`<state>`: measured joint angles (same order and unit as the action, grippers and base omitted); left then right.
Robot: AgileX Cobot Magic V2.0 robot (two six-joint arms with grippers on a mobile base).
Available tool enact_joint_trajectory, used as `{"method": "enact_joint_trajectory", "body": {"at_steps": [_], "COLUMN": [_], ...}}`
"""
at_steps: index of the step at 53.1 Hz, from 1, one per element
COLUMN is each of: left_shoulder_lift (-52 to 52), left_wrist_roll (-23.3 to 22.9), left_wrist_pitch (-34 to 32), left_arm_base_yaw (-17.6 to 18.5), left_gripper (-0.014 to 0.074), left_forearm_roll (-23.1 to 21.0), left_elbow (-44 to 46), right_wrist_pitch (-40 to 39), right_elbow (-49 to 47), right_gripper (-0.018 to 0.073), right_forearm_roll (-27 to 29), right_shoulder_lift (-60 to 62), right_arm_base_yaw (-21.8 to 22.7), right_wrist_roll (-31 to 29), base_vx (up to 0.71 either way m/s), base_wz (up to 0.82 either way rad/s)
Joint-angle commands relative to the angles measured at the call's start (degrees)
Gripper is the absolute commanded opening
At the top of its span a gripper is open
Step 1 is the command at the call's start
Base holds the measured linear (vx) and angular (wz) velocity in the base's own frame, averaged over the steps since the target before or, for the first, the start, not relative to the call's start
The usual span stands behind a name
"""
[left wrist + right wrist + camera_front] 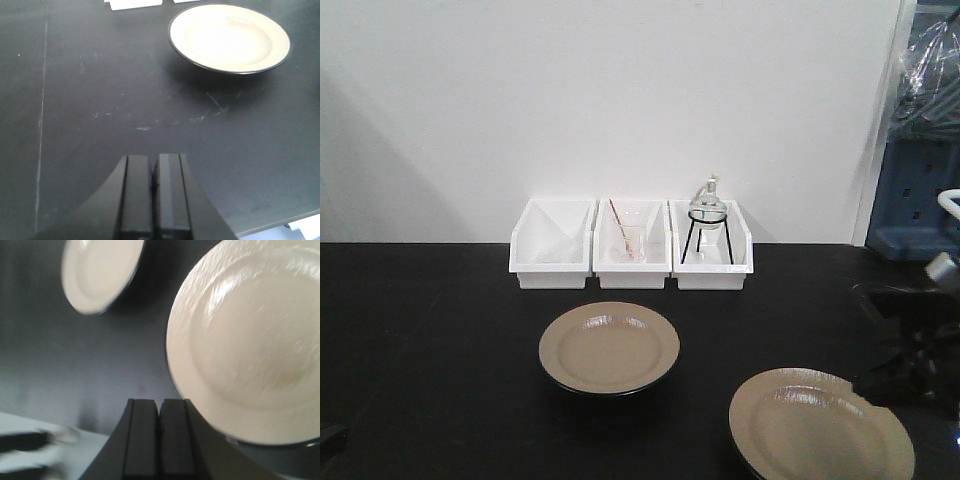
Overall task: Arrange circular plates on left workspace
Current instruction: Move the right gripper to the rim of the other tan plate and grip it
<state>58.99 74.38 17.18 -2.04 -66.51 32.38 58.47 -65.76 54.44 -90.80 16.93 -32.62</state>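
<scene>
Two round beige plates with dark rims lie on the black countertop [430, 340]. One plate [609, 346] sits in the middle, in front of the bins; it also shows in the left wrist view [229, 38] and the right wrist view [100, 272]. The other plate [820, 427] lies at the front right and fills the right wrist view [245, 345]. My right gripper [160, 402] is shut and empty, well above the countertop near that plate; its arm [910, 350] is at the right. My left gripper [152, 157] is shut and empty above bare countertop, well short of the middle plate.
Three white bins stand against the back wall: an empty one [553, 256], one with a glass beaker and rod [632, 254], one with a glass flask on a black tripod [710, 250]. Blue equipment [915, 200] stands at the far right. The counter's front edge shows [300, 222].
</scene>
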Motion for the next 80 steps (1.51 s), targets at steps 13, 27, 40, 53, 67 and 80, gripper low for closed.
{"method": "enact_joint_trajectory", "body": {"at_steps": [13, 27, 40, 53, 67, 80], "left_shoulder_lift": [-1.21, -1.16, -1.16, -1.16, -1.16, -1.16], "left_wrist_roll": [-0.02, -0.02, 0.03, 0.02, 0.02, 0.02], "left_wrist_pitch": [0.13, 0.47, 0.34, 0.18, 0.22, 0.28], "left_arm_base_yaw": [2.70, 3.08, 3.08, 3.08, 3.08, 3.08], "left_gripper": [0.0000, 0.0000, 0.0000, 0.0000, 0.0000, 0.0000], "left_forearm_roll": [-1.57, -1.51, -1.14, -0.75, -0.12, -0.12], "left_elbow": [1.58, 1.58, 1.58, 1.58, 1.58, 1.58], "right_wrist_pitch": [10.84, 12.17, 4.13, 1.71, -0.40, -5.32], "right_elbow": [-2.00, -2.00, -2.00, -2.15, -2.15, -2.15], "right_gripper": [0.0028, 0.0309, 0.0633, 0.0606, 0.0494, -0.0015], "right_forearm_roll": [16.93, 20.59, 16.41, 15.39, 17.03, 18.89], "right_shoulder_lift": [-9.48, -14.28, -16.27, -22.44, -26.29, -26.29], "right_arm_base_yaw": [19.32, 19.47, 16.76, 10.98, 6.63, 2.80], "right_wrist_roll": [-13.90, -22.29, -20.28, -18.03, -18.03, -16.54], "base_vx": [0.00, 0.00, 0.00, 0.00, 0.00, 0.00], "base_wz": [0.00, 0.00, 0.00, 0.00, 0.00, 0.00]}}
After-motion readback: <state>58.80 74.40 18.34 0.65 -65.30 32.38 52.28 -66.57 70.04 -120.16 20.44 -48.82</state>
